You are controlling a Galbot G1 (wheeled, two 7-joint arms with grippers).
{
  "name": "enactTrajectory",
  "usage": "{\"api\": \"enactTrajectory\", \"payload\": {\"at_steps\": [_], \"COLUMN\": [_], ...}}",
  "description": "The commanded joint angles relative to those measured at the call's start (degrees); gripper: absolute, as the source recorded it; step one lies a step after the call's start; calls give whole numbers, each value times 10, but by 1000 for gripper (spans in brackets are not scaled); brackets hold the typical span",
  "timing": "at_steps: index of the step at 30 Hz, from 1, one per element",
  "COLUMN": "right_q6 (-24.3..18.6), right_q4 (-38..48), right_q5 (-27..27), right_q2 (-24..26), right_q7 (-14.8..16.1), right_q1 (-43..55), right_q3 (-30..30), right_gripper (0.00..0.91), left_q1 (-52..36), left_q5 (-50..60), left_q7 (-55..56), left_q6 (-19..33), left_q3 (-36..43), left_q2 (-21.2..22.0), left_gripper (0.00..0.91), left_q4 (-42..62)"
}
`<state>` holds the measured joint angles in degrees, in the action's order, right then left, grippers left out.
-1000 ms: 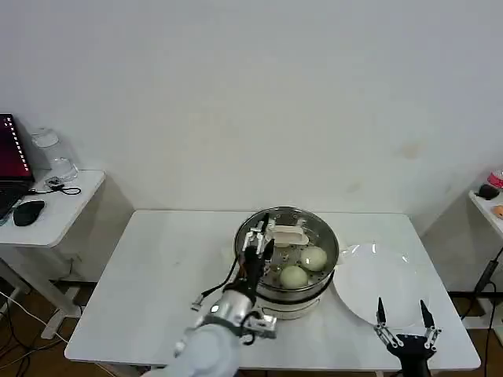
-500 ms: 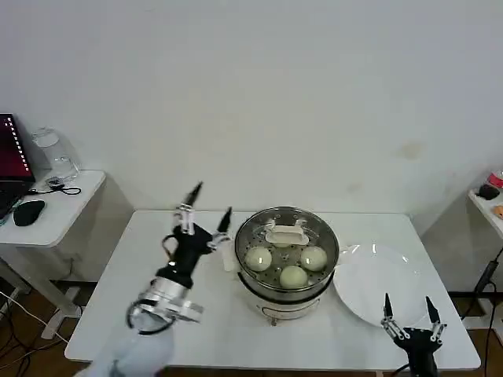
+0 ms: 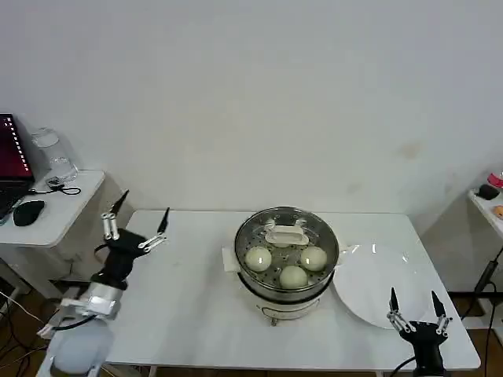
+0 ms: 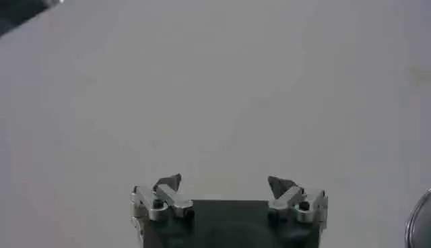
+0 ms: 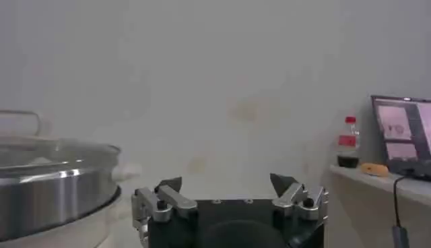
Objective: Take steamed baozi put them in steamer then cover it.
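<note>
The shiny round steamer stands at the middle of the white table, with a glass lid and its pale handle on top. Through the lid I see three cream-white steamed baozi on the perforated tray. In the right wrist view the steamer is close by. My left gripper hangs open and empty over the table's left edge, well away from the steamer. My right gripper stands open and empty at the table's front right, just in front of the white plate.
A side desk at the left carries a mouse, a cable and a glass jar. A laptop screen shows at the far left edge. Another small table with a bottle stands at the right. Bare tabletop lies left of the steamer.
My left gripper has let go of the lid handle and swung away from the steamer to the table's left edge. The lid stays on the steamer. The right gripper has barely shifted.
</note>
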<state>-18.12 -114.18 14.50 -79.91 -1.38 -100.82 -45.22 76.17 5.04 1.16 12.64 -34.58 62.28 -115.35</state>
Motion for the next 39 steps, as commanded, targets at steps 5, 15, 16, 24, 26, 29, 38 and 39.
{"api": "enactTrajectory", "payload": {"at_steps": [5,15,16,24,26,29,38,39], "right_q6": [1,-1,-1,1,2,2,-5,-5], "right_q4": [16,32,33,44,46,47,51,51], "right_q5": [14,7,8,2,1,1,-2,-3], "right_q2": [15,11,10,8,6,4,1,1], "right_q7": [-4,-1,-1,2,2,3,14,13], "right_q1": [11,10,10,18,20,21,23,23], "right_q3": [0,3,4,16,18,20,24,24], "right_gripper": [907,907,907,907,907,907,907,907], "left_q1": [113,142,144,155,156,158,167,166], "left_q5": [-199,-195,-194,-194,-193,-192,-180,-171], "left_q7": [-110,-127,-128,-129,-130,-130,-126,-125], "left_q6": [186,231,231,237,238,238,243,248], "left_q3": [-145,-148,-147,-143,-142,-141,-137,-137], "left_q2": [50,72,74,97,100,102,112,113], "left_gripper": [897,907,907,907,907,907,907,907], "left_q4": [108,135,136,143,144,145,156,160]}}
